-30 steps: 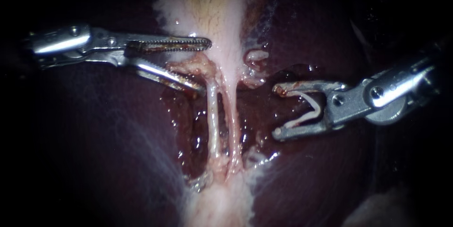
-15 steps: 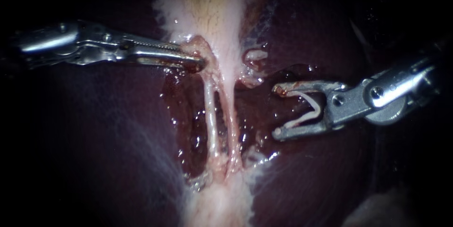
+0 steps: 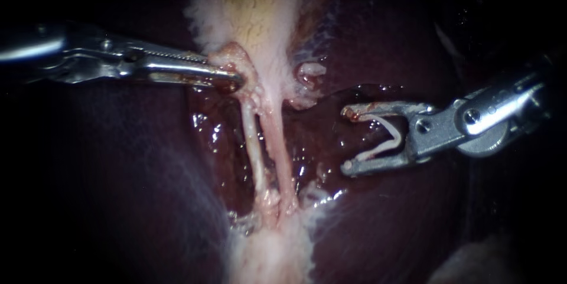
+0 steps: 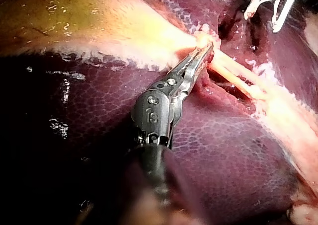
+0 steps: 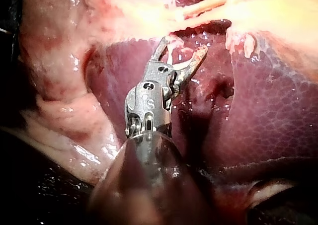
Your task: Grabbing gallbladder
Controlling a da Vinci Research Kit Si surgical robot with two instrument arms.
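Endoscope view showed us the gallbladder (image 3: 254,12) as a pale, yellow-tinged band running down the middle of the dark liver (image 3: 130,189). We had our left instrument (image 3: 227,77) clamped on its narrow lower end, both toothed jaws pressed together on a pinkish fold of its wall (the left wrist view showed the same bite). Just below that grip two thin pale tubes (image 3: 255,142) ran down side by side across a wet red hollow in the liver. Well apart on the other side, our right instrument (image 3: 349,139) hung over the liver, clear of both tubes. Its jaws stood wide apart with a white V-shaped clip (image 3: 378,149) seated between them, one leg against each.
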